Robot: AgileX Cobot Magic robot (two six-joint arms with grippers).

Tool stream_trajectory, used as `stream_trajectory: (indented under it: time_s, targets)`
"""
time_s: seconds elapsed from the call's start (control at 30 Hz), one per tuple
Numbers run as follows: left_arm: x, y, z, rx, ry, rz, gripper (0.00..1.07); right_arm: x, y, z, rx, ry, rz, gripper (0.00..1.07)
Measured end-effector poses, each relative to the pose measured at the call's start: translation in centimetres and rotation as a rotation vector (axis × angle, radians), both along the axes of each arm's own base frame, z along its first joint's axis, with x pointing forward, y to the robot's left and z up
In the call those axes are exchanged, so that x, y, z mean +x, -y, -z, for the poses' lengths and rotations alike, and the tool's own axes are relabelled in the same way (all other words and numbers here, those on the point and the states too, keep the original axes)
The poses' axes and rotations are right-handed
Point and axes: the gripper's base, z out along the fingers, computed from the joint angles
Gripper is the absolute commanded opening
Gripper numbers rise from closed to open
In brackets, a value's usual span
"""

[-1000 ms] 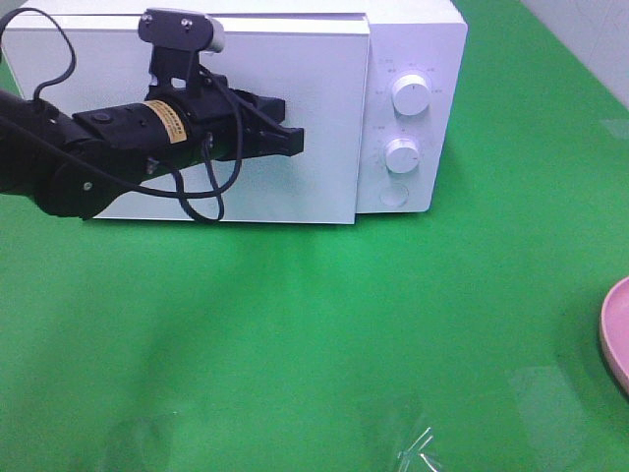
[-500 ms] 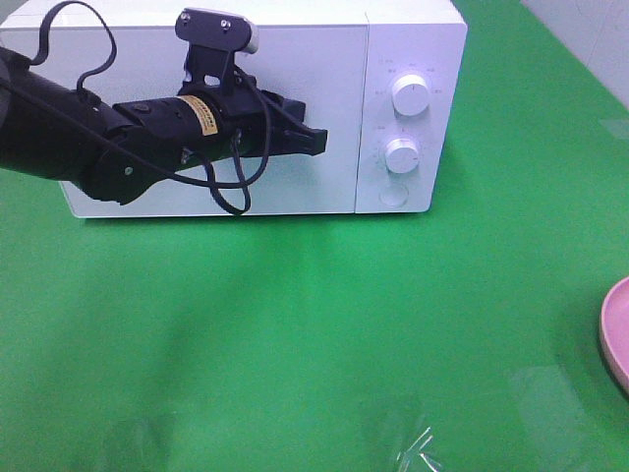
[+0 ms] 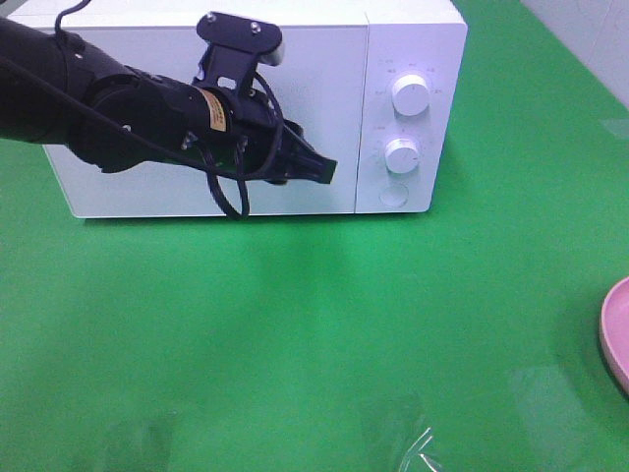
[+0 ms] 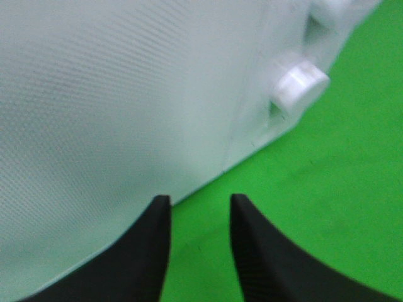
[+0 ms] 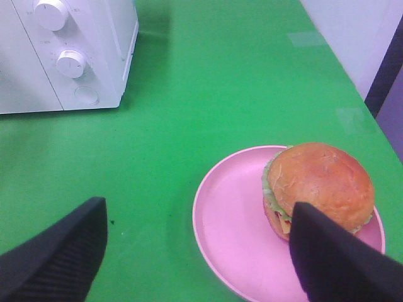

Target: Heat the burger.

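Note:
The burger (image 5: 318, 182), with a golden-brown bun and a green lettuce frill, sits on a pink plate (image 5: 230, 226) in the right wrist view. My right gripper (image 5: 198, 211) hovers open above the plate. The white microwave (image 3: 413, 39) stands at the back with its door (image 3: 314, 79) shut. My left gripper (image 3: 324, 169) is in front of the door's lower right part. Its fingers (image 4: 157, 251) stand apart with nothing between them. The burger is out of the exterior view.
Two round knobs (image 3: 410, 94) and a round button (image 3: 393, 195) are on the microwave's right panel. The pink plate's rim (image 3: 614, 334) shows at the right edge of the green table (image 3: 314, 334). A scrap of clear film (image 3: 418, 452) lies near the front edge.
The microwave door, ajar a second ago, is now shut. My left gripper has moved right and down along the door, and its fingers have parted. The right gripper's earlier state is not shown.

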Motion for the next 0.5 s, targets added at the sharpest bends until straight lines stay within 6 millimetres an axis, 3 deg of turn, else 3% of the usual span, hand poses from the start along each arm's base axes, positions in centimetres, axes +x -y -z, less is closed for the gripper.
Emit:
stream_trajectory:
  time_s: [0.03,0.07,0.13,0.4,0.5]
  targets:
    - [-1.2,0.5,-0.3,0.044,-0.040,0.020,0.90,0.0,0.0,0.0,0.000,0.000,0.000,0.76]
    - [-1.2,0.5,-0.3,0.044,-0.040,0.020,0.90,0.0,0.0,0.0,0.000,0.000,0.000,0.76]
    - [-2.9,1.0,-0.4,0.117,-0.106,0.046,1.02,0.0,0.0,0.0,0.000,0.000,0.000,0.76]
    - [-6.1,0.9,-1.0,0.268,-0.258,0.064,1.02,0.0,0.0,0.0,0.000,0.000,0.000,0.76]
    - [-7.4,-0.3,-2.0,0.332,-0.363,0.035,1.02,0.0,0.0,0.0,0.000,0.000,0.000,0.76]
